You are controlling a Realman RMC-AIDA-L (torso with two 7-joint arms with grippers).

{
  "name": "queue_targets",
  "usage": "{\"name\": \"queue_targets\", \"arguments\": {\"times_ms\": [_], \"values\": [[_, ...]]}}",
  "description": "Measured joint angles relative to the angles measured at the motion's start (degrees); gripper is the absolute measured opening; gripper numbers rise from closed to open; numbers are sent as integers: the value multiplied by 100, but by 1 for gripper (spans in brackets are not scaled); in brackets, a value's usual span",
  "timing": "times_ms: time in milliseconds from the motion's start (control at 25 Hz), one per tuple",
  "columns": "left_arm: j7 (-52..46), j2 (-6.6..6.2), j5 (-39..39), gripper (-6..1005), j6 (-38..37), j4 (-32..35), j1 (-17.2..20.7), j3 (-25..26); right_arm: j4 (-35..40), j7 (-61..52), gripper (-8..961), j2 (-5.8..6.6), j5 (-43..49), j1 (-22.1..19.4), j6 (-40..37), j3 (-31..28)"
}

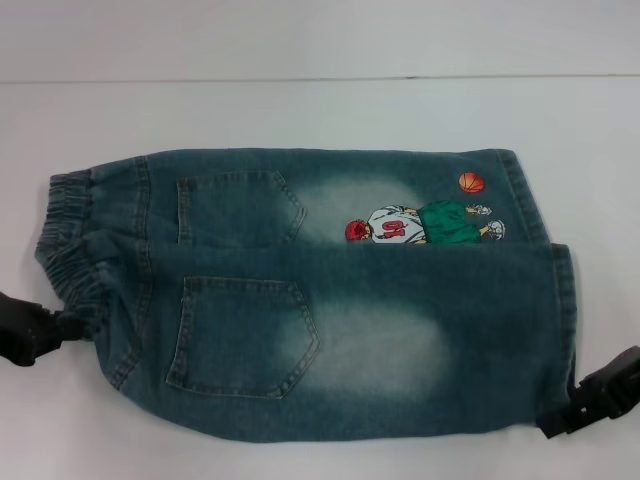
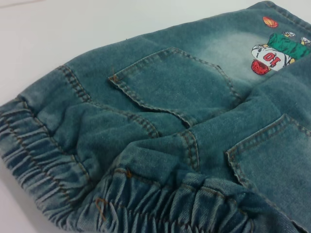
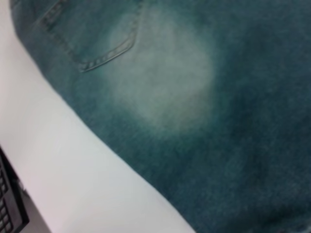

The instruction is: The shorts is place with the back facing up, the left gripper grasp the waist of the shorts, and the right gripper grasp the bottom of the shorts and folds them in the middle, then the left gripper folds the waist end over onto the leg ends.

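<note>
On the white table [image 1: 300,110], seen from the head camera, the shorts [image 1: 330,300] lie back up, with the waist of the shorts [image 1: 70,245] toward the robot's left and the leg ends [image 1: 560,290] toward its right. At that ruched band sits the left gripper [image 1: 68,325]; the right gripper [image 1: 575,400] sits at the near hem; the left jaws are pinching denim; whether the right jaws are spread or pinching denim cannot be told. From the left wrist, the band [image 2: 58,179] bunches beside two back pockets [image 2: 180,85]. From the right wrist, a faded patch [image 3: 163,73] marks the denim.
</note>
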State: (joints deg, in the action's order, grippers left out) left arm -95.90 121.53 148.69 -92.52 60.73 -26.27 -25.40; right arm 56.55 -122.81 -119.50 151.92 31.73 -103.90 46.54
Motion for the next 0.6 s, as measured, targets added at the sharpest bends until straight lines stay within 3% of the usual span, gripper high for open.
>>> {"name": "queue_targets", "arguments": {"times_ms": [360,600], "values": [[2,17,-15,81,-1,0,-20,10,57,-229,405,-3,-1,-39,157,26],[2,26,-132,81,-3,-4,-21,13,57,-231,262,-14,-25,-35,149,77]]}}
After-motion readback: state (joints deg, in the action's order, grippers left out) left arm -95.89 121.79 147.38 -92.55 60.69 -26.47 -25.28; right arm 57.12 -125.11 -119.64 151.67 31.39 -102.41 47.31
